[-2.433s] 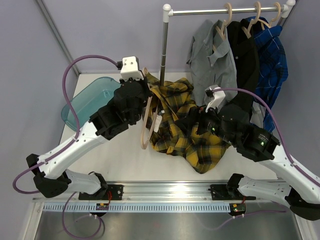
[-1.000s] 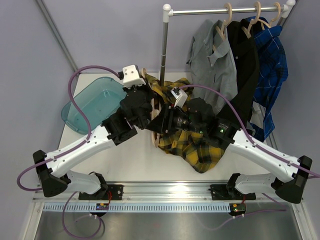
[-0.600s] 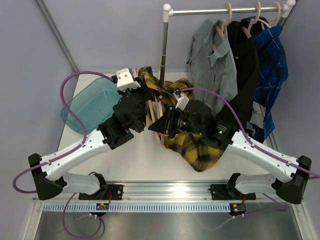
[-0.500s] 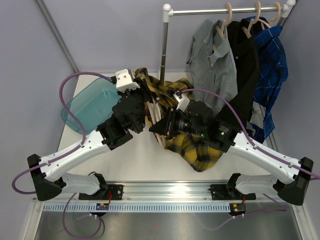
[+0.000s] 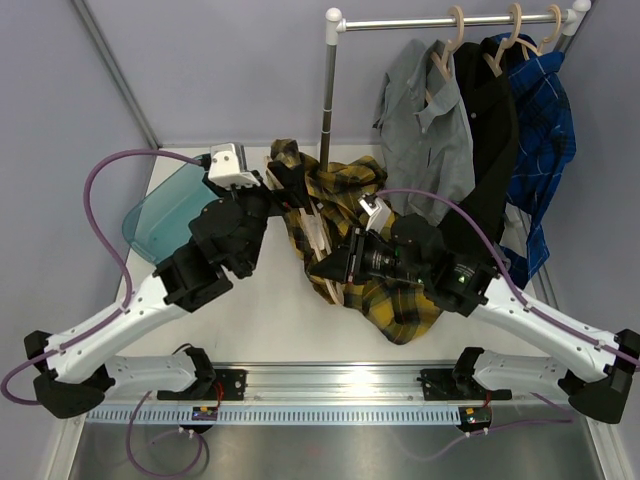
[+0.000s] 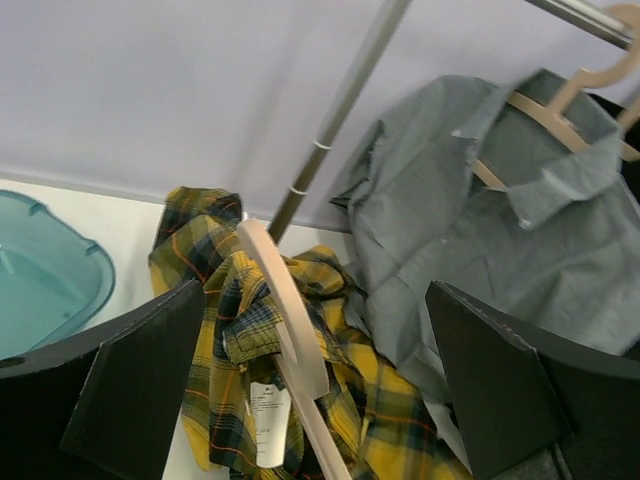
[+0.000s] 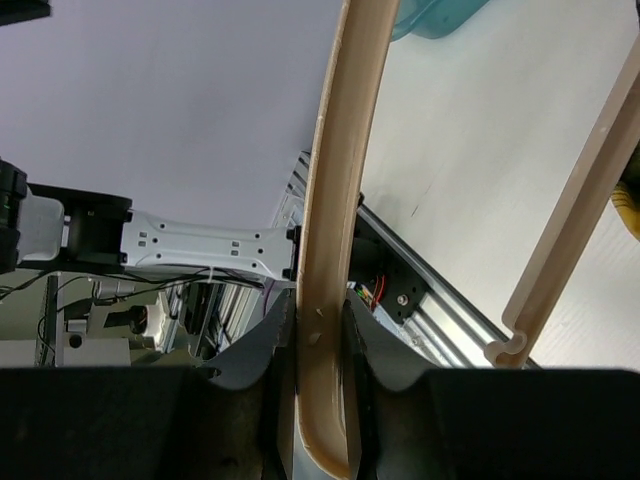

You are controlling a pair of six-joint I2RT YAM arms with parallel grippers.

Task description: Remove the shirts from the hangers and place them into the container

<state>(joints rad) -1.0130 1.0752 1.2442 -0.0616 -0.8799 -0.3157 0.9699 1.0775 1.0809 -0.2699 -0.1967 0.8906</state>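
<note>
At your far left the container [image 5: 160, 210] sits on the table, with no shirt visible in it. Your left gripper [image 6: 315, 290] has its fingers spread wide and holds nothing. It hangs just above the yellow plaid shirt [image 5: 400, 300], which lies crumpled mid-table, tangled around 1 hanger [image 5: 318, 240]. Your right gripper [image 7: 320, 330] is pinched onto that hanger's arm. You look to be stripping shirt 1 of 4. Next, probably take a fold of plaid with the left while the right draws the hanger free. At right, the grey shirt [image 5: 425, 120], black shirt [image 5: 490, 110] and blue plaid shirt [image 5: 545, 120] wait on the rail [image 5: 400, 22].
</note>
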